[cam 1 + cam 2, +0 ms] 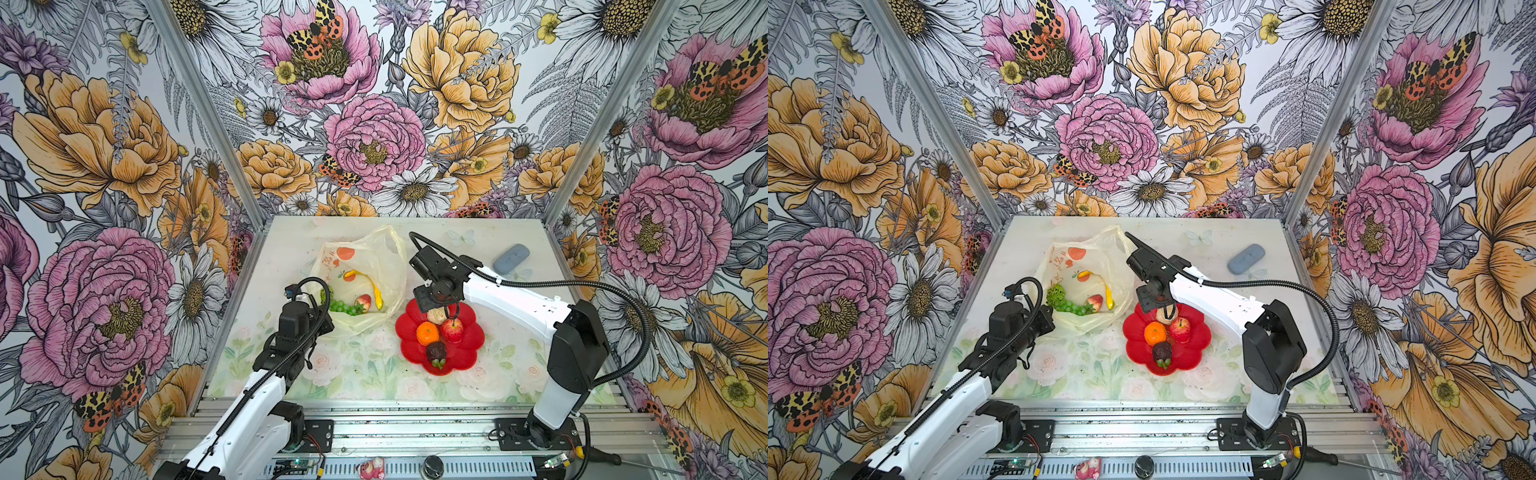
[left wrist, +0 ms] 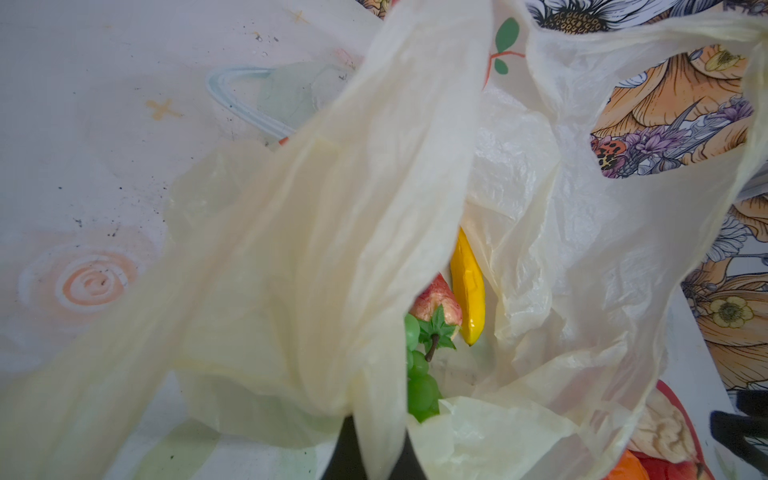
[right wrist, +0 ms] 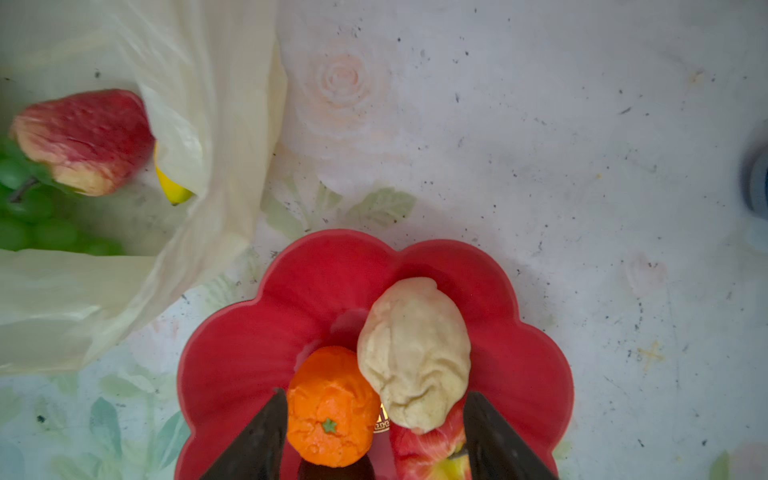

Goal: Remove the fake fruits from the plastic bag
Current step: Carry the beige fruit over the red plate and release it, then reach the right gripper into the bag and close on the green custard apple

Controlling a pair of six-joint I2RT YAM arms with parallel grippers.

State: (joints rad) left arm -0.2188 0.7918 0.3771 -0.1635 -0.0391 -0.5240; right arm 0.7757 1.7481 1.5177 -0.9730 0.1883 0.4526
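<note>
The left pincer [image 2: 376, 451] is clamped on the rim of the plastic bag [image 1: 365, 257]. The bag lies open on the surface [image 1: 365, 374] with the banana [image 1: 377, 296], grape bunch [image 1: 345, 308] and strawberry [image 1: 364, 302] inside. The right pincer [image 3: 376, 399], jaws apart and empty, hovers over the red plate [image 1: 469, 345], which holds the pear [image 3: 415, 353], orange [image 3: 328, 407], apple [image 1: 452, 329] and mangosteen [image 1: 436, 352].

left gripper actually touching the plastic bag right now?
Touching. The left wrist view shows the left gripper shut on the plastic bag: a gathered strip of film runs down between its dark fingers.
</note>
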